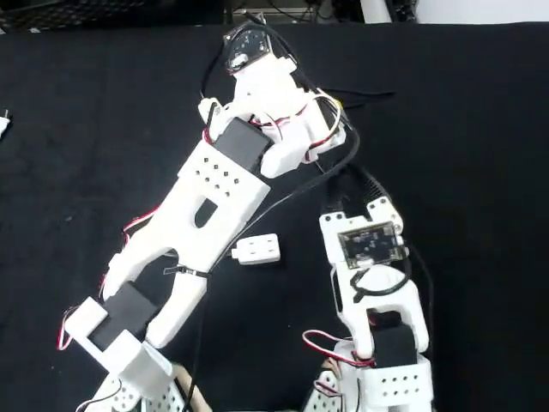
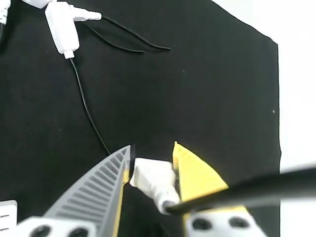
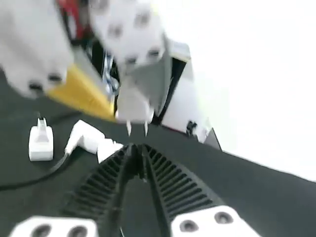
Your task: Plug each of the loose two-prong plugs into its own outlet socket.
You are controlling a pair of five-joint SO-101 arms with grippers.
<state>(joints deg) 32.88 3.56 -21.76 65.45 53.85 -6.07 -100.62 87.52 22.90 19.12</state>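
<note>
My left gripper (image 2: pixel 152 148) is shut on a white two-prong plug (image 2: pixel 150 177), held between its grey and yellow fingers, with a black cable running off it. In the high view this gripper (image 1: pixel 330 129) hangs over the far middle of the table. The right wrist view shows the held plug (image 3: pixel 134 108) with its prongs pointing down, above the cloth. My right gripper (image 3: pixel 138 150) is shut with nothing in it, just below that plug, and sits near the table's middle (image 1: pixel 350 178). A white outlet socket block (image 1: pixel 257 249) lies between the arms. Two more loose plugs (image 3: pixel 41 140) (image 3: pixel 91 138) lie on the cloth.
Black cloth (image 1: pixel 480 129) covers the table. Thin black cables (image 2: pixel 89 113) trail from the loose white plugs (image 2: pixel 63 29). A small white object (image 1: pixel 3 123) lies at the far left edge. The table's right edge (image 2: pixel 276 123) is well away from the left gripper.
</note>
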